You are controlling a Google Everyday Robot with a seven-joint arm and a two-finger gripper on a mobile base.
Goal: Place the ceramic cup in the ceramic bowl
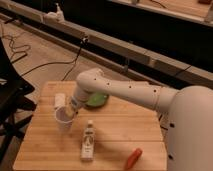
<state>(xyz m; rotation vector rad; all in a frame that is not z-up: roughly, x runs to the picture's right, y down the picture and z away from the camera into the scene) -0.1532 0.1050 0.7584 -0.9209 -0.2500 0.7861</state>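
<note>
Task half done, I judge: gripper [68, 109] pinches ceramic cup [63, 120] by rim, over wooden table [125, 131], near green ceramic bowl [100, 101]. Left: carry over bowl, release.

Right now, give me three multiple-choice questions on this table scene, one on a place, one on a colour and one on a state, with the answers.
1. Where is the bowl?
A. On the table, partly behind the arm, right of the cup in the picture
B. At the table's front edge
C. On the floor

2. What colour is the bowl's inside?
A. Red
B. Green
C. Blue

3. What state is the cup in?
A. Resting in the bowl
B. Lying tipped on the floor
C. Gripped by the end effector, outside the bowl

Answers:
1 A: the arm crosses in front of it near the table's far side.
2 B: glossy green shows beside the arm.
3 C: the end effector is shut on its rim, left of the bowl.
</note>
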